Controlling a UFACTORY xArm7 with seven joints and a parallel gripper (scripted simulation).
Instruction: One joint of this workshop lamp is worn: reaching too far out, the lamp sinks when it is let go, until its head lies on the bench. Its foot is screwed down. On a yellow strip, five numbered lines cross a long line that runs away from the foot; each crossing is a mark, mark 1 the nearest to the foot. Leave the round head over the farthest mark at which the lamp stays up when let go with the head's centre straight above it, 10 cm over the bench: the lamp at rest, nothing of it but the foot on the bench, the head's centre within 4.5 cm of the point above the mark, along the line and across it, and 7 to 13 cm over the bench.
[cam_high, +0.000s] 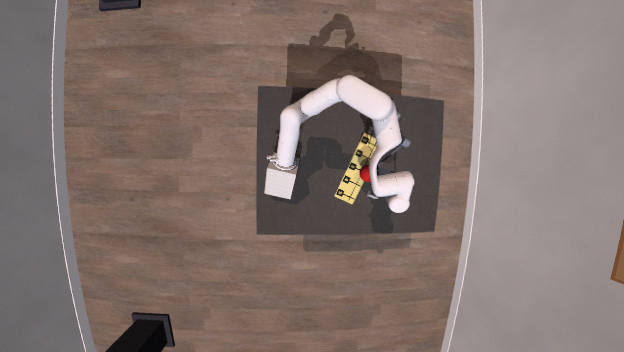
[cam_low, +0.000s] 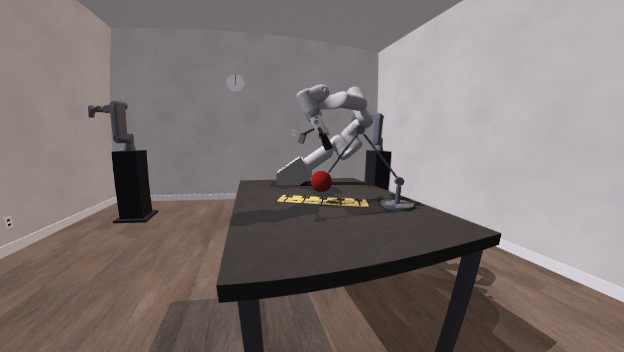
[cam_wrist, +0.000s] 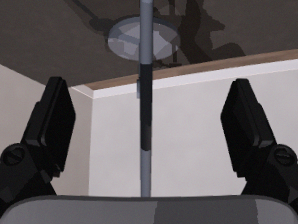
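Observation:
The lamp's red round head (cam_high: 365, 173) (cam_low: 321, 181) hangs clear of the bench. From above it appears at the right edge of the yellow strip (cam_high: 350, 191) (cam_low: 296, 199), around its middle lines; exact alignment is unclear. The lamp's elbow (cam_low: 360, 130) stands high, with thin rods down to the head and to the grey foot (cam_low: 397, 205) (cam_wrist: 121, 42) on the bench. My gripper (cam_low: 325, 141) (cam_wrist: 148, 96) is open. In the wrist view a lamp rod (cam_wrist: 145, 110) runs upright midway between the fingers, with gaps on both sides. The arm hides the foot from above.
The dark bench (cam_high: 280, 217) (cam_low: 280, 250) carries my arm's pale base (cam_high: 280, 181) (cam_low: 294, 172) at the left from above. My bent arm (cam_high: 367, 95) passes over the bench and covers part of the lamp. Other robots on black pedestals (cam_low: 131, 185) stand off the bench.

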